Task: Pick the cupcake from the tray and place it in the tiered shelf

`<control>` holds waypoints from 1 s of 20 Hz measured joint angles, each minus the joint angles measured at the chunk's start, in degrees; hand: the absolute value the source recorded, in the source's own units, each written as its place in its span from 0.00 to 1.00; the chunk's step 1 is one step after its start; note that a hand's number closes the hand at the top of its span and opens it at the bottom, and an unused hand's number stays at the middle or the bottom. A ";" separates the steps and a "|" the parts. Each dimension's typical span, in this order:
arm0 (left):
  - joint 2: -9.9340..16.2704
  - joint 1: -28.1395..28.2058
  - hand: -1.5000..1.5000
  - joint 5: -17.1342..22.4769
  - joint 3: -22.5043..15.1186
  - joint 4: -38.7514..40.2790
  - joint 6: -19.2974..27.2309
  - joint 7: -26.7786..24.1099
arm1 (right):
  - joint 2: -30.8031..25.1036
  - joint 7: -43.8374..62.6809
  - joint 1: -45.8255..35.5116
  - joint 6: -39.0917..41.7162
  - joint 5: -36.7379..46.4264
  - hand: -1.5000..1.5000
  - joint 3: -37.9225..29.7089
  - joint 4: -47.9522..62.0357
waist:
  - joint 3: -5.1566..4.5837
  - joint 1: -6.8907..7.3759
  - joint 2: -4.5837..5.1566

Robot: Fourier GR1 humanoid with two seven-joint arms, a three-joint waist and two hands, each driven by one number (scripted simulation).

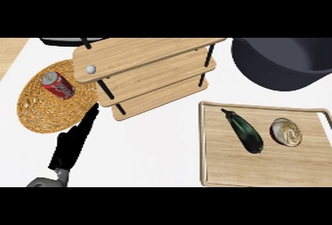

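Note:
The cupcake [286, 131], pale swirled frosting in a brown wrapper, sits on the wooden tray [214, 173] at the right, beside a dark eggplant [244, 130]. The tiered shelf [146, 70], wooden boards on black posts, stands at top centre. My left hand [73, 143] shows at the lower left, black fingers stretched straight toward the shelf's lower corner, holding nothing. It is far left of the tray. My right hand does not show.
A woven round mat [45, 110] at the left carries a red soda can [58, 85]. A large dark bowl [285, 61] stands at the top right behind the tray. A dark pan edge [65, 41] peeks out behind the shelf.

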 measured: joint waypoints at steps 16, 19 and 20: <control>-1.92 -0.64 0.50 -1.66 0.87 1.03 -0.85 -0.22 | 13.84 35.46 -19.74 3.95 18.37 0.00 22.27 -4.47 | 0.35 0.37 -0.05; -1.40 0.09 0.50 -1.46 1.54 -0.34 -1.45 1.04 | 17.04 36.71 -20.38 3.96 20.47 0.00 23.91 -2.49 | 0.31 0.13 -0.04; -1.33 0.14 0.50 -1.40 1.90 -0.54 -1.70 1.42 | 17.54 36.89 -20.33 4.21 20.81 0.00 23.66 -2.41 | 0.30 -0.02 -0.03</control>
